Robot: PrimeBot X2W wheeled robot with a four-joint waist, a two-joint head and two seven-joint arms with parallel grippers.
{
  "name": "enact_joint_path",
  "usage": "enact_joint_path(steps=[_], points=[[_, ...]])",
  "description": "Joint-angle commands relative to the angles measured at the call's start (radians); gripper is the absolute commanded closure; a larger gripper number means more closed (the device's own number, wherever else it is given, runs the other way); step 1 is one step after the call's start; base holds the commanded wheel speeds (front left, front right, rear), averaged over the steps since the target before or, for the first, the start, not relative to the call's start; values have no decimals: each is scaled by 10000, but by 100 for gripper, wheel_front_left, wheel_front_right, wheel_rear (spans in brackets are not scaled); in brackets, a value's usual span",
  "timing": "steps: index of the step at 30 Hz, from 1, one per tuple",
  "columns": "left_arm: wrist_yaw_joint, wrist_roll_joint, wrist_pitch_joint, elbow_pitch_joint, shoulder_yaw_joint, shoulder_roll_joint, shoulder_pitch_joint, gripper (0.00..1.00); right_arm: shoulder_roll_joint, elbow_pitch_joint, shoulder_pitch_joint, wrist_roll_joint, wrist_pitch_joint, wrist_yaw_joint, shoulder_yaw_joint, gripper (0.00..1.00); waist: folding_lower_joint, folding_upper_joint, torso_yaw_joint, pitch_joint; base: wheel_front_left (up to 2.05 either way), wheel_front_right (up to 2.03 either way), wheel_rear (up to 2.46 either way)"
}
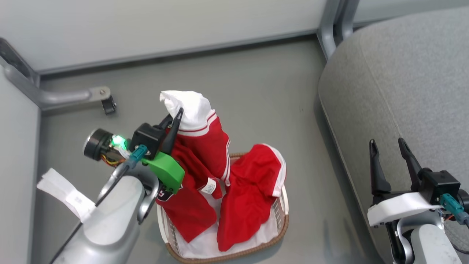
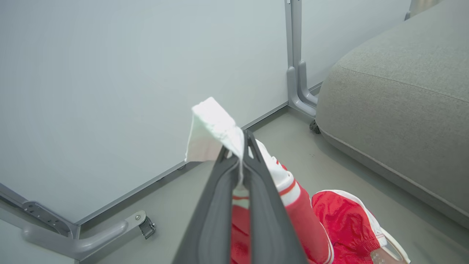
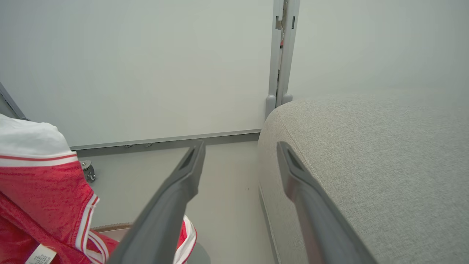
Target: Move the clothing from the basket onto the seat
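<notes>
Red striped garment (image 1: 209,146), white-panelled limp knit, hangs pinched at its white end in left claw (image 1: 178,112), tail draped in brown-rimmed perforated cream basket (image 1: 283,220). Inside lies plainer red garment (image 1: 253,190). Empty right claw (image 1: 386,141), fingers wide, near grey woven seat (image 1: 403,91). Advice: lift higher until hem clears basket, then swing rightward over seat.

Looks like a lab or test bay dressed as a home corner. Walled by plain pale partition panels (image 1: 165,29) on grey metal legs (image 1: 62,96) with a castor (image 1: 109,105), over smooth grey floor (image 1: 256,80). Furnished with 1 grey upholstered seat (image 1: 403,84) and 1 laundry basket (image 1: 281,209) of red clothing (image 1: 249,190).
</notes>
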State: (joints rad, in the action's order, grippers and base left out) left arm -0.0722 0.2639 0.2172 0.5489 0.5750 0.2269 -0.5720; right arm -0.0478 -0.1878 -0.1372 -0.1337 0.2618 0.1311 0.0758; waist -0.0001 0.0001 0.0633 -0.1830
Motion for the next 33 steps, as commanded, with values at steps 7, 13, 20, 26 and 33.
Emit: enact_joint_path(steps=[7, 13, 20, 26, 33], points=[[-235, -115, -1122, -2089, -17, 869, -964, 100, -45, -65, 497, -17, 49, -6, -165, 0, 1, -1, -455, 1825, 0, 0, 0], [-443, 43, -1761, -3024, 202, 1146, -2092, 100, -45, -86, 439, 37, 49, -6, -296, 0, 1, -1, -402, 1897, 0, 0, 0], [-544, 236, -1861, -2988, 571, 1046, -3249, 100, -43, -99, 222, 60, 49, -6, -774, 0, 1, -1, -287, 1883, 0, 0, 0], [-567, 474, -1674, -2721, 735, 809, -3595, 100, -39, 156, 35, -580, 49, -6, -1901, 0, 1, -1, -171, 1892, 0, 0, 0], [-563, 539, -1399, -2676, 1021, 658, -3772, 100, -51, 511, -340, -1181, 49, -8, -4064, 0, 1, -1, -82, 1886, 0, 0, 0]])
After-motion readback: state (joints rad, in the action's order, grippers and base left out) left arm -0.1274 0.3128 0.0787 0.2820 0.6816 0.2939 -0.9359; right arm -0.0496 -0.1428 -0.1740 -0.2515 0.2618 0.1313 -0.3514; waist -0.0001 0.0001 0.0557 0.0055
